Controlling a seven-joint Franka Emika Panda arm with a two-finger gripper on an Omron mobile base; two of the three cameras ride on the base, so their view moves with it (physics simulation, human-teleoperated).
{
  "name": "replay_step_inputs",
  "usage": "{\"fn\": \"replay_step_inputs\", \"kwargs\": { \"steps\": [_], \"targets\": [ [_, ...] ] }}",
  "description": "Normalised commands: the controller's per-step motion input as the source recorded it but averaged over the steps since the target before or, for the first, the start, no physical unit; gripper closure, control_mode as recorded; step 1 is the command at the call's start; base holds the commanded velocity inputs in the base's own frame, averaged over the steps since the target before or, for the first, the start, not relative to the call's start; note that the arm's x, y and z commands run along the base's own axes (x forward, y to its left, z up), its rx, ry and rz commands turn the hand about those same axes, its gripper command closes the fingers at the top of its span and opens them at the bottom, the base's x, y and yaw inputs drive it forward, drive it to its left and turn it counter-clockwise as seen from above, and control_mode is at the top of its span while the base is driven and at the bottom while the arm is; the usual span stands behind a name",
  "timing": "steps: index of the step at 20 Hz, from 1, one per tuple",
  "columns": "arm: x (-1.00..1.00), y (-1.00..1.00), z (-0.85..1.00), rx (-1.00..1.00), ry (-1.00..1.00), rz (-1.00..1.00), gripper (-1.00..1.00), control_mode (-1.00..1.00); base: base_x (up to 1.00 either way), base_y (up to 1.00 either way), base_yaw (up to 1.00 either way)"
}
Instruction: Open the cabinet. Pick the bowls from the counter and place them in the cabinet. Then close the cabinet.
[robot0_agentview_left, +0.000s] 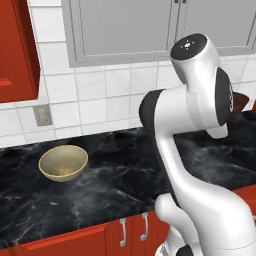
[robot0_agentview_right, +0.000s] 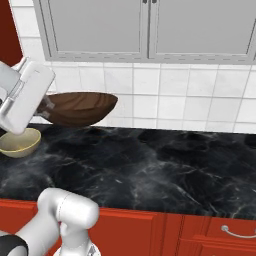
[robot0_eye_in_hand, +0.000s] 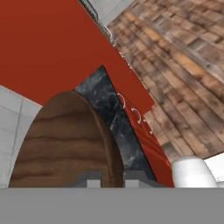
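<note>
My gripper (robot0_agentview_right: 44, 108) is shut on the rim of the dark brown wood-grained bowl (robot0_agentview_right: 80, 109), which hangs tilted above the black marble counter (robot0_agentview_right: 150, 170). In the hand view the brown bowl (robot0_eye_in_hand: 65, 140) sits at lower left, its rim between the fingertips (robot0_eye_in_hand: 89, 179). A sliver of the same bowl (robot0_agentview_left: 241, 102) shows behind the arm. The pale beige bowl (robot0_agentview_left: 63, 162) rests upright on the counter (robot0_agentview_left: 115, 175) at the left, and the beige bowl (robot0_agentview_right: 20, 142) lies well to the left of my hand. The red cabinet (robot0_agentview_left: 17, 50) hangs at upper left; I cannot tell whether its doors are open.
A grey-doored wall cabinet (robot0_agentview_right: 145, 25) hangs over the counter's middle, above a white tiled wall with an outlet (robot0_agentview_left: 43, 115). Red lower doors with short silver handles (robot0_agentview_left: 122, 232) run under the counter. Wooden floor (robot0_eye_in_hand: 183, 65) shows in the hand view.
</note>
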Motion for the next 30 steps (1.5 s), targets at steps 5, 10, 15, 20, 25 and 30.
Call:
{"fn": "replay_step_inputs", "kwargs": {
  "steps": [5,10,15,20,25,30],
  "targets": [
    [-0.07,0.0,0.0,-0.01,-0.07,0.02,1.0,1.0,-0.26,0.0,0.05],
    [0.0,0.0,0.0,0.0,0.0,0.0,1.0,1.0,-0.54,-0.04,0.01],
    [0.0,0.0,0.0,0.0,0.0,0.0,1.0,1.0,-0.56,-0.2,0.05],
    [0.0,0.0,0.0,0.0,0.0,0.0,1.0,1.0,-0.91,-0.39,0.1],
    [0.0,0.0,0.0,0.0,0.0,0.0,1.0,1.0,-1.0,-0.78,0.04],
    [0.0,0.0,0.0,0.0,0.0,0.0,1.0,1.0,-1.0,-0.97,0.0]
  ]
}}
